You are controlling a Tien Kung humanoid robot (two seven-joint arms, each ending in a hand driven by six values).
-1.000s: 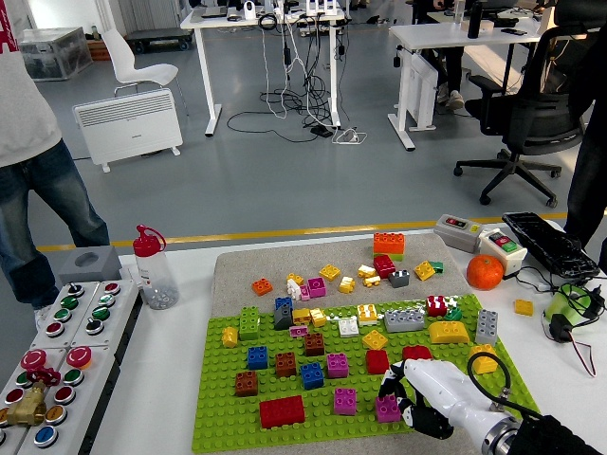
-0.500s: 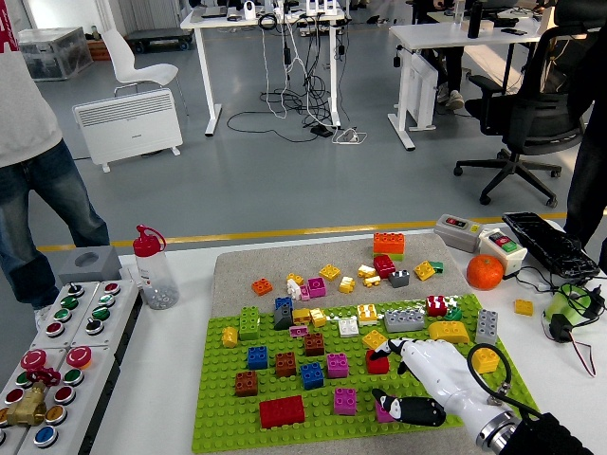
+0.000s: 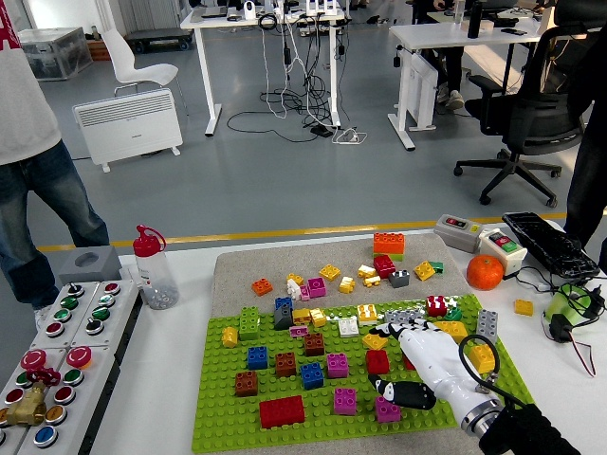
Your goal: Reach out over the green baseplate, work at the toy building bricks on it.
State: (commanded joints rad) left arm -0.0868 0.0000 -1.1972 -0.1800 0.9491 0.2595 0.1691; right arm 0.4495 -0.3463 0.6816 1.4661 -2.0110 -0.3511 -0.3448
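Green baseplate (image 3: 228,417) — lies on a grey mat (image 3: 237,265) at the middle of the white table (image 3: 171,379), studded face up, carrying many pressed-on bricks and flanked at its far edge by a loose scatter.

Right hand (image 3: 417,365) — white shell on a black arm, entering from the lower right corner and stretched over the plate's right half. Fingers (image 3: 387,331) extended and slightly spread toward the grey brick (image 3: 406,318); thumb (image 3: 398,393) held out to the side near the magenta brick (image 3: 387,410). It appears to grasp nothing.

Risks, as judged:
- Broad palm over closely set bricks — lowering it could knock the red brick (image 3: 377,361) or the small yellow brick (image 3: 376,341) just beside the fingers.
- Pulling at a brick firmly seated could lift or slide the whole plate on the mat, since nothing pins it.
- The cable looped at the wrist passes over a yellow brick (image 3: 482,357) and could snag it.

Hard to make out:
- Which brick is the target; fingertips overlap the grey brick's near edge, contact uncertain.
- Whatever sits beneath palm and wrist is hidden.
- Left hand absent from the picture.
- A person (image 3: 28,161) stands at far left, cut off by the frame, hands unseen.

Small items: orange (image 3: 485,272) and clear bottle (image 3: 152,268), both well apart from the hand.
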